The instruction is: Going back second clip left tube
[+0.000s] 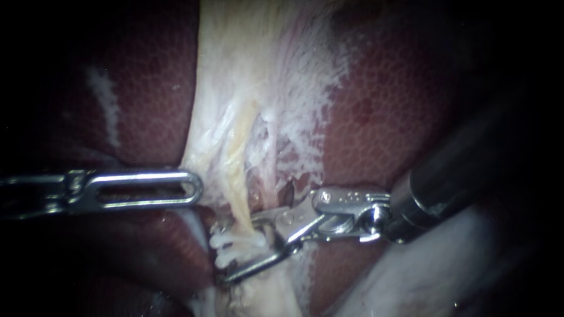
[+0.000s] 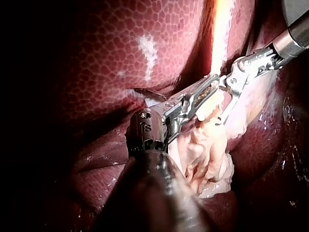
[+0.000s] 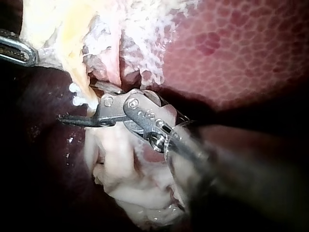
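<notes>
Where white clips [image 1: 235, 241] grip it, the tube [image 1: 238, 176] is yellowish.

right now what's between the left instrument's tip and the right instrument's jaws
In the endoscope view, a pale yellow tube stands between them; a white clip on it sits by the right instrument's open jaws.

Pale yellow tube [image 1: 239, 170], near upright, slightly bowed, white clip [image 1: 235, 243] across its lower end, perhaps a second just below
</notes>
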Controlling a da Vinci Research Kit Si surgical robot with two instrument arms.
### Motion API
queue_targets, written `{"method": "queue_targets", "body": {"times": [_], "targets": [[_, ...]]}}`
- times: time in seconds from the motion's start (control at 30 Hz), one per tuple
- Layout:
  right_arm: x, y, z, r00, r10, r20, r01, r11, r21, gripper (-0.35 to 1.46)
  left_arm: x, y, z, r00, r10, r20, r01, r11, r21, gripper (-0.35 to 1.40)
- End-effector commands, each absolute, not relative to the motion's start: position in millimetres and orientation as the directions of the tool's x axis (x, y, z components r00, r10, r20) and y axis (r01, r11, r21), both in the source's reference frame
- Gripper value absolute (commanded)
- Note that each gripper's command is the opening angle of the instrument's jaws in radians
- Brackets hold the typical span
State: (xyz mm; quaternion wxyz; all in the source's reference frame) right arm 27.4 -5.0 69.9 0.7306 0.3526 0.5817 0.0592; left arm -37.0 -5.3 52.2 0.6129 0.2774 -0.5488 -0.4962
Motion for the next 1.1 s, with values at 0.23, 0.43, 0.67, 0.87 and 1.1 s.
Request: {"method": "queue_targets", "body": {"times": [0.23, 0.43, 0.67, 0.87, 1.1], "targets": [[27.4, -5.0, 70.0, 0.286, 0.423, -0.86, 0.351, 0.789, 0.504, 0.6, -37.0, -5.3, 52.1, -0.095, -0.913, 0.397, 0.304, 0.354, 0.885, -0.35], [27.7, -5.1, 70.1, 0.286, 0.422, -0.86, 0.35, 0.79, 0.504, 0.6, -37.1, -5.3, 52.1, -0.095, -0.913, 0.397, 0.304, 0.353, 0.885, -0.35], [26.5, -4.8, 70.1, 0.286, 0.423, -0.86, 0.342, 0.793, 0.503, 0.6, -37.0, -5.3, 52.0, -0.095, -0.913, 0.397, 0.304, 0.353, 0.885, -0.35], [24.7, -4.2, 69.6, 0.285, 0.425, -0.859, 0.331, 0.797, 0.505, 0.6, -37.0, -5.3, 52.0, -0.095, -0.913, 0.397, 0.304, 0.353, 0.885, -0.35], [22.0, -3.0, 68.3, 0.283, 0.427, -0.859, 0.313, 0.805, 0.504, 0.6, -37.0, -5.3, 52.0, -0.095, -0.913, 0.397, 0.304, 0.353, 0.885, -0.35]]}}
